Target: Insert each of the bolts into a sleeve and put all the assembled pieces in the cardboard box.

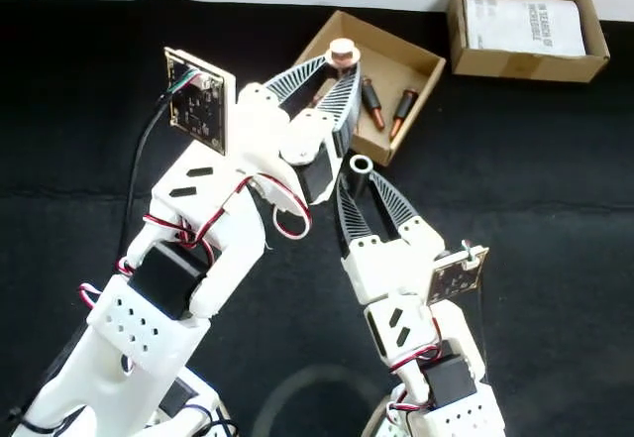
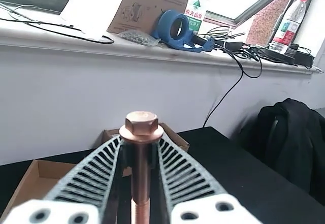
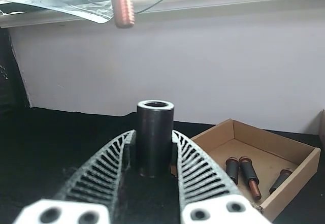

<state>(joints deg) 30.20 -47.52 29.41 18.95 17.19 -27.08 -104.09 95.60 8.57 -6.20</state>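
Left gripper (image 1: 338,66): raised highest over the table (image 1: 555,219), above the cardboard box (image 1: 392,34); its jaws are clamped on the bolt (image 1: 343,53)
Bolt: copper-coloured and upright, hex head and flange on top, shank running down between the ribbed fingers (image 2: 175,170); in the left wrist view the head (image 2: 141,125) stands just above the fingertips
Bolt tip: in the right wrist view the threaded end (image 3: 122,3) hangs above the sleeve (image 3: 154,132), apart from it and a little off its axis
Right gripper (image 1: 360,173): just beside the near corner of the cardboard box; its jaws are closed on the sleeve
Sleeve: a dark tube held upright, open bore facing up (image 1: 361,165); its lower half sits between the fingertips, its upper half stands clear of them
Cardboard box: open-topped, on the black table close to the white wall (image 3: 228,56); the right wrist view shows its inside (image 3: 256,150)
Assembled pieces (image 3: 247,172): three lie side by side on the box floor, dark sleeves with copper ends showing; from the high view two (image 1: 371,100) lie clear of the left gripper
Second box (image 1: 525,63): at the far right of the table, well apart from both grippers, with a printed sheet (image 1: 522,23) inside
Wrist boards: one circuit board on the left arm (image 1: 198,100), a smaller one on the right arm (image 1: 458,273)
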